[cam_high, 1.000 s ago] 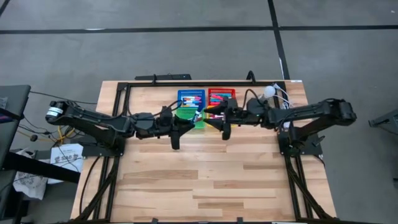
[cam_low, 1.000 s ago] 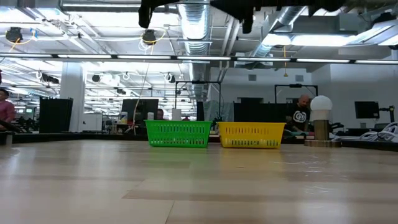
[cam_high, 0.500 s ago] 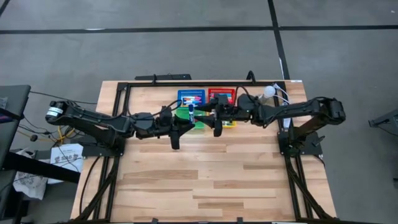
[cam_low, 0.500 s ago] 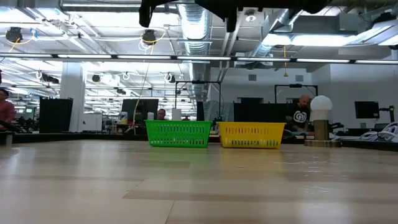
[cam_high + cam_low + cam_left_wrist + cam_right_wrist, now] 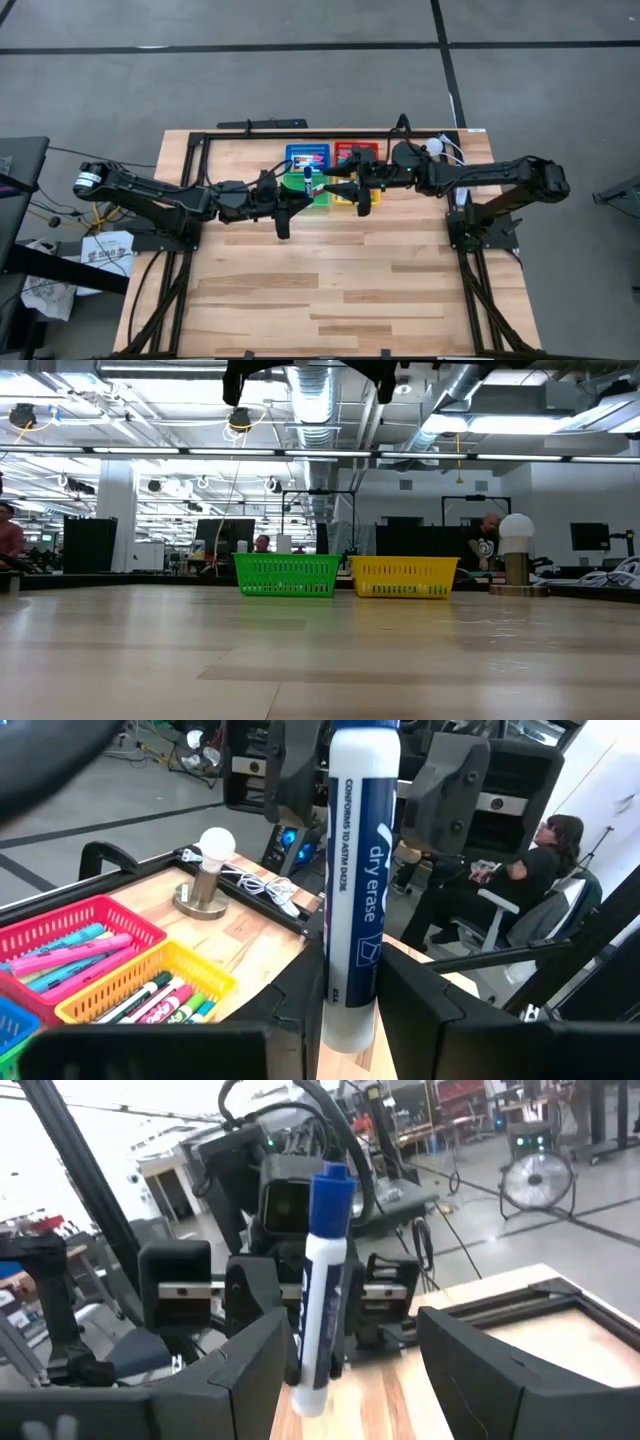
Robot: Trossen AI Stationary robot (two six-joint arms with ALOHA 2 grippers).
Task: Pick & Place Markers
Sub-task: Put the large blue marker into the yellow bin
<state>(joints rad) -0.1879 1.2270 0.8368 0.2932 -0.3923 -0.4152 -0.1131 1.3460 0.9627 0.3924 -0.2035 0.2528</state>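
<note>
You are holding the marker [image 5: 352, 890] upright, clamped in the left gripper [image 5: 300, 196], while the right gripper [image 5: 336, 190] is facing it just beside, fingers apart.

Overhead, table-level, two facing wrist views

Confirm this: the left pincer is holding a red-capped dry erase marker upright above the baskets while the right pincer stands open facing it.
Not quite: the marker has a blue cap, not red, as the right wrist view shows. The rest holds: the left pincer grips it upright above the baskets, and the right pincer stands open facing it.
</note>
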